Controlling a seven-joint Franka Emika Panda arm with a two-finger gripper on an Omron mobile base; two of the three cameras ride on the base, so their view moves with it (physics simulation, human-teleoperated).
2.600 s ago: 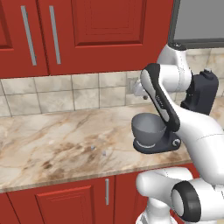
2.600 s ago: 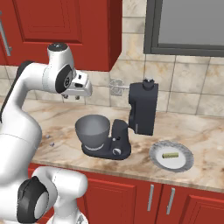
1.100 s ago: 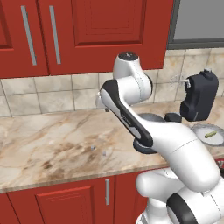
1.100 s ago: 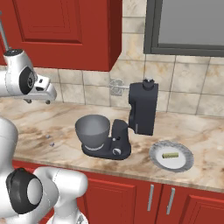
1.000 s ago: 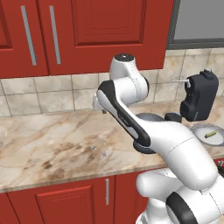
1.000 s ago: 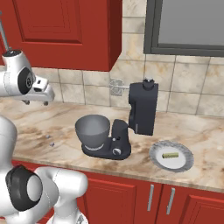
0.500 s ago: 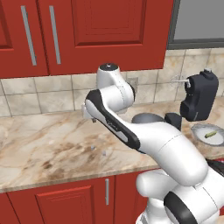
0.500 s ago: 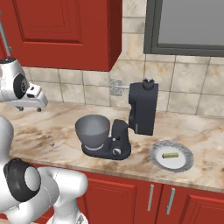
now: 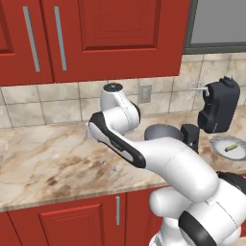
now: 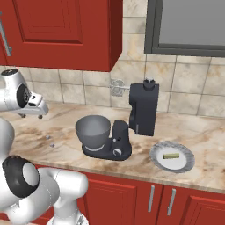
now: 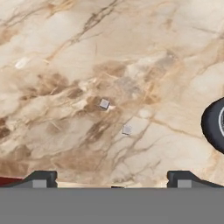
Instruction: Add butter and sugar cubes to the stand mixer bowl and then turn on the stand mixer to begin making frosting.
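Nearest the hand camera, the white arm's two-finger gripper (image 11: 111, 177) hangs over the marbled beige stone counter (image 11: 65, 52) with its dark fingertips (image 11: 40, 177) spread wide and nothing between them. Just beyond them lie the two tiny pale grey-white sugar cubes (image 11: 115, 117), a little apart from each other on bare stone; from the left base camera they (image 9: 108, 166) show as specks in front of the arm's wrist. They look light, hard and sharp-edged, so they should not squash, but being so small against the fingers they could likely skid or flip out if pinched off-centre. A sensible hold would be one cube at a time, fingers coming straight down on two opposite flat faces, low to the counter.

Further along the counter stands the deep rounded grey metal bowl (image 10: 92, 131) on the flat base of the dark charcoal-black stand mixer (image 10: 143, 110), whose bulky head is tilted up, leaving the bowl's mouth free from above. The small round knob (image 10: 117, 152) sits on the base front; it probably needs a firm push or twist.

Farthest to the right, a flat round grey plate (image 10: 182, 165) carries the small yellowish-olive butter stick (image 10: 172, 155), lying flat. It is probably soft and greasy, best taken across its short width near the middle with a gentle squeeze
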